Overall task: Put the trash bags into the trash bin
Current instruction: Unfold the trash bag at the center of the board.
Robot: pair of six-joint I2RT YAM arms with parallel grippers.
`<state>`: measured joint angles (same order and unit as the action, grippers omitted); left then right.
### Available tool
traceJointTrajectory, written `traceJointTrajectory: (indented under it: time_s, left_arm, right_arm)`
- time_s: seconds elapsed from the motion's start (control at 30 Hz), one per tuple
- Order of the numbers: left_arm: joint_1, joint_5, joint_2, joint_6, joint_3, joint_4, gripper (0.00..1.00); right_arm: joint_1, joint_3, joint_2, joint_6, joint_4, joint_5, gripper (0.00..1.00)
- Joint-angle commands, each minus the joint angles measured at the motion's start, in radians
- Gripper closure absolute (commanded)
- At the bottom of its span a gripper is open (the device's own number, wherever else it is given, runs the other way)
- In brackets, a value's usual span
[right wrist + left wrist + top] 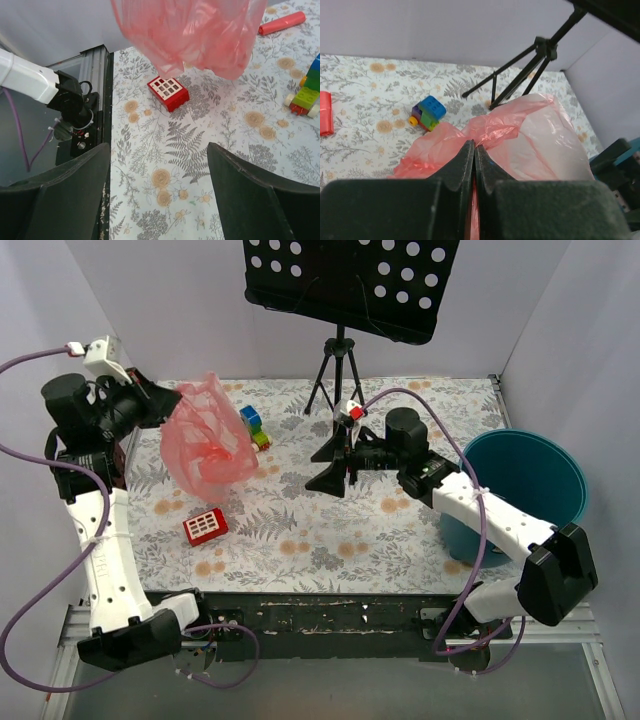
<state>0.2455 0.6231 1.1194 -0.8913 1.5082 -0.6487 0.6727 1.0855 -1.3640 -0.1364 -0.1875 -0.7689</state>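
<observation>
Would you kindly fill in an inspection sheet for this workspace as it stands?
Surface: floral cloth, lying flat.
Job's things: trash bag hanging at far left; trash bin at right, nothing seen inside.
Clutter: red block, toy car, red cylinder.
Grippers: left gripper shut on the trash bag; right gripper open, holding nothing.
Cables: purple cables looping beside both arms.
Surroundings: black music stand on a tripod at the back; white walls.
</observation>
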Motion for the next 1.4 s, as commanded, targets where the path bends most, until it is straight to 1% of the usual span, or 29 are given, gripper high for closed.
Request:
traceJointTrajectory:
  time_s: [0.0, 0.17, 0.33, 0.57, 0.77, 0.9, 1.13, 1.23, 1.37]
  left_arm:
    - [0.060, 0.081, 0.014, -0.100, 0.098, 0.032, 1.00]
    - [0.101, 0.107, 0.026, -0.121, 0.147, 0.024, 1.00]
    - [0.139, 0.122, 0.023, -0.144, 0.176, 0.021, 1.00]
    - [0.205, 0.141, 0.003, -0.178, 0.187, 0.011, 1.00]
    - [0.271, 0.152, 0.008, -0.221, 0.207, 0.014, 1.00]
    - [0.296, 0.155, 0.016, -0.233, 0.230, 0.014, 1.00]
    - [0.333, 0.165, 0.020, -0.264, 0.244, 0.021, 1.00]
    - [0.337, 0.171, 0.022, -0.267, 0.250, 0.017, 1.00]
    - [0.340, 0.175, 0.017, -0.267, 0.248, 0.014, 1.00]
  right_arm:
    - [0.057, 0.000, -0.015, 0.084, -0.193, 0.035, 0.14]
    - [0.198, 0.082, -0.139, 0.162, -0.294, 0.189, 0.14]
    - [0.248, 0.215, -0.289, 0.152, -0.378, 0.255, 0.14]
    - [0.291, 0.418, -0.464, 0.104, -0.443, 0.266, 0.17]
    - [0.330, 0.565, -0.601, 0.067, -0.497, 0.234, 0.27]
    - [0.355, 0.594, -0.635, 0.055, -0.509, 0.223, 0.30]
    - [0.367, 0.537, -0.621, 0.037, -0.553, 0.194, 0.30]
    - [0.375, 0.579, -0.647, 0.029, -0.555, 0.224, 0.27]
    - [0.399, 0.678, -0.710, 0.021, -0.543, 0.218, 0.28]
